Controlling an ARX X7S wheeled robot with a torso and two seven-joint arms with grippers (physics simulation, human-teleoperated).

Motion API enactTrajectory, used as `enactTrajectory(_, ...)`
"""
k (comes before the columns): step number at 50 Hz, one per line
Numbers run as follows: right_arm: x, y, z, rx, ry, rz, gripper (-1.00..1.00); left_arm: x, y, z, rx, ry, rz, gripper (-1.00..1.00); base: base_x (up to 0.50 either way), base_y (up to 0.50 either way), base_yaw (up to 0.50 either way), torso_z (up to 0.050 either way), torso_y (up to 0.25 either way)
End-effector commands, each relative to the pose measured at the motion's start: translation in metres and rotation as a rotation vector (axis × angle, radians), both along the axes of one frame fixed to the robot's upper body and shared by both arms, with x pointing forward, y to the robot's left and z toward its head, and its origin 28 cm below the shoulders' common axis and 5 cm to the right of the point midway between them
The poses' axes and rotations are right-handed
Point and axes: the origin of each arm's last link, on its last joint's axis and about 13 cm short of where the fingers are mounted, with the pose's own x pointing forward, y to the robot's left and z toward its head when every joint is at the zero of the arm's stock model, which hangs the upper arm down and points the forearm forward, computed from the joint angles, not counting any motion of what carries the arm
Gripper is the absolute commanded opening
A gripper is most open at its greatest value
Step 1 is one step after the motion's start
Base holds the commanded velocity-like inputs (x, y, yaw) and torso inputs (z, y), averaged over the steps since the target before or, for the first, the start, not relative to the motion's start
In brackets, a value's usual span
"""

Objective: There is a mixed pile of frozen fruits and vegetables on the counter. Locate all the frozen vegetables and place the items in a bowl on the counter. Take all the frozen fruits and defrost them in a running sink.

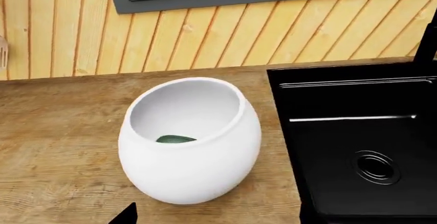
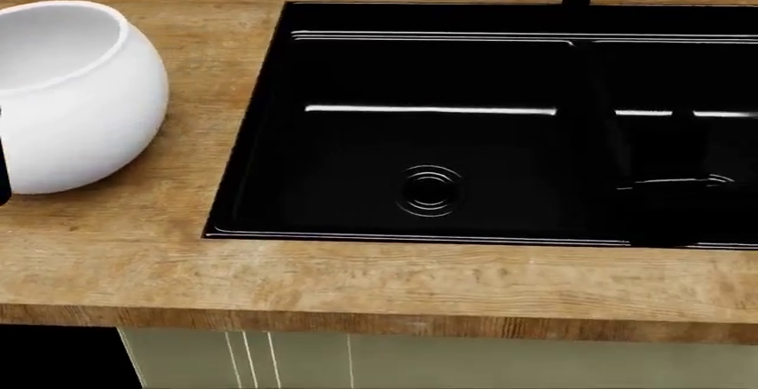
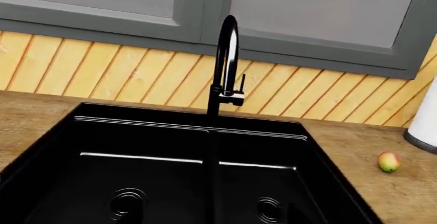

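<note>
1. The zucchini was seen lying inside the white bowl on the counter, left of the black sink.
2. The mango was seen on the counter right of the sink.
3. Neither claw's state could be told.

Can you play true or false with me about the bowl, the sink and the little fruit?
1. The white bowl stands on the wooden counter beside the black sink. True.
2. The bowl is empty. False: something dark green lies inside it.
3. The mango is in the sink. False: it lies on the counter, to one side of the sink.
4. The sink has two basins. True.
5. Water is running from the faucet. False: no water shows.
</note>
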Motion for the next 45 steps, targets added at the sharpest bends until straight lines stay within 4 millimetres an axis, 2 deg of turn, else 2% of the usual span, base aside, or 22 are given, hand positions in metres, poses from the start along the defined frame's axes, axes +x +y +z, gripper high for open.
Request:
enactTrajectory(1, 0.0025, 0.0001, -0.0005, 0.038, -0.03, -0.006, 1.0, 0.0002, -0.0005, 0.0018, 0.003, -0.012, -0.052, 1.0, 0.0, -0.5, 0.0, 0.0, 0.0)
enactTrajectory(33, 0.002, -0.0029, -0.002, 0.035, -0.015, -0.007, 1.0, -0.0001, 0.0012, -0.0012, 0.001, -0.007, -0.053, 1.0, 0.0, -0.5, 0.0, 0.0, 0.0)
enactTrajectory(37, 0.0019, -0.0026, -0.0022, 0.034, -0.013, -0.005, 1.0, 0.0043, -0.0035, -0.002, 0.001, -0.006, -0.051, 1.0, 0.0, -0.5, 0.0, 0.0, 0.0)
enactTrajectory(38, 0.0019, -0.0027, -0.0025, 0.035, -0.013, -0.006, 1.0, 0.0001, 0.0019, -0.0013, 0.001, -0.006, -0.052, 1.0, 0.0, -0.5, 0.0, 0.0, 0.0)
enactTrajectory(45, 0.0023, -0.0022, -0.0016, 0.025, -0.013, 0.002, 1.0, 0.0002, 0.0022, -0.0014, 0.001, -0.005, -0.054, 1.0, 0.0, -0.5, 0.0, 0.0, 0.0)
